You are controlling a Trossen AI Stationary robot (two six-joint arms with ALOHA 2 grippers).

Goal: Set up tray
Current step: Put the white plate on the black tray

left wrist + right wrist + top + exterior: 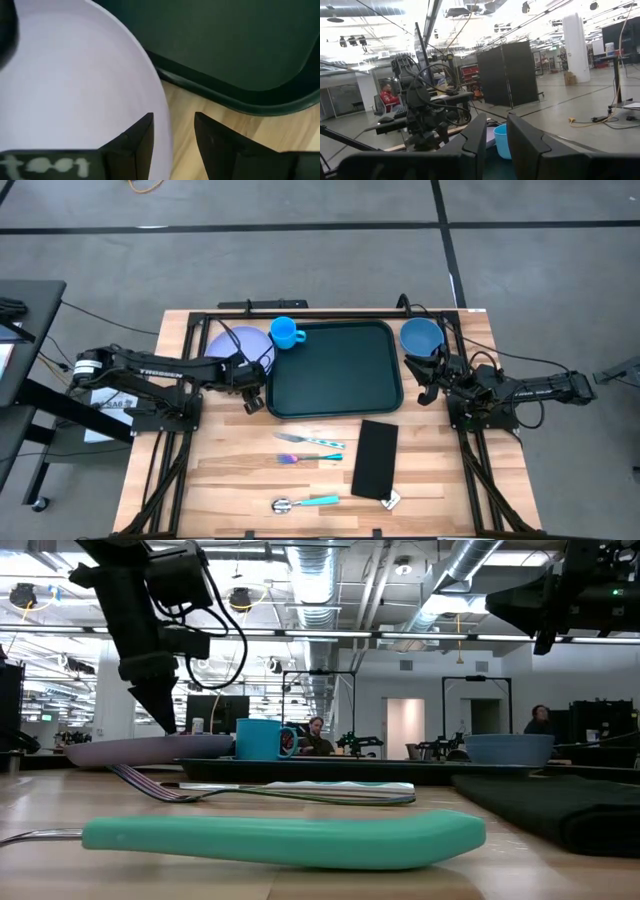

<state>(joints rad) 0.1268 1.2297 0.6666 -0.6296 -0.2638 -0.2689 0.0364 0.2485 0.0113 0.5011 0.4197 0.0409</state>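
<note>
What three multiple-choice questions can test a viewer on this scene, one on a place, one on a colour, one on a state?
1. Where is the blue cup?
A. on the tray's far left corner
B. on the napkin
C. inside the bowl

2. What colour is the plate?
A. red
B. lavender
C. yellow

3. How do the left gripper fingers stand?
A. apart around the plate's rim
B. shut on a fork
C. gripping the cup

Answers: 1 A, the high view shows it on the tray corner; 2 B, pale purple; 3 A, the left wrist view shows the rim between them.

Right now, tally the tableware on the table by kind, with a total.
Dark green plastic tray: 1
Lavender round plate: 1
Blue mug: 1
Blue bowl: 1
Black napkin: 1
Teal-handled cutlery: 3
Total: 8
</note>
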